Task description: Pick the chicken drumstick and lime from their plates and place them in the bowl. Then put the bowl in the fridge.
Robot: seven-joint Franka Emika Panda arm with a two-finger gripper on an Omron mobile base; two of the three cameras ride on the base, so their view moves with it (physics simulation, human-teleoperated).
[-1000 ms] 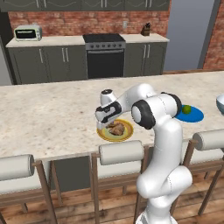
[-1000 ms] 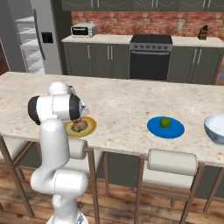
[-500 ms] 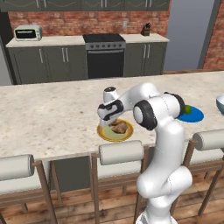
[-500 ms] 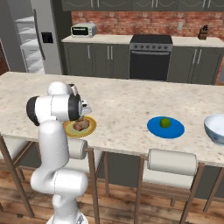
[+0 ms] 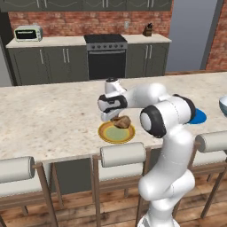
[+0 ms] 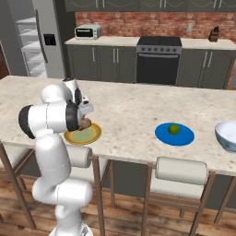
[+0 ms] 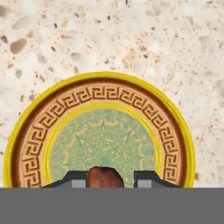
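Hand view: my claw [image 7: 105, 180] clenched on the chicken drumstick [image 7: 105, 177], above the yellow plate [image 7: 175, 131] near the counter's front edge. Risk I judge: shallow grip, drumstick slipping mid-carry.

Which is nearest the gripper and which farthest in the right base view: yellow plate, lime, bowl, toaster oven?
1. Yellow plate: right under the gripper, which holds the chicken drumstick above it.
2. Lime: on the blue plate, farther along the counter.
3. Bowl: at the counter's far end.
4. Toaster oven: on the back counter.
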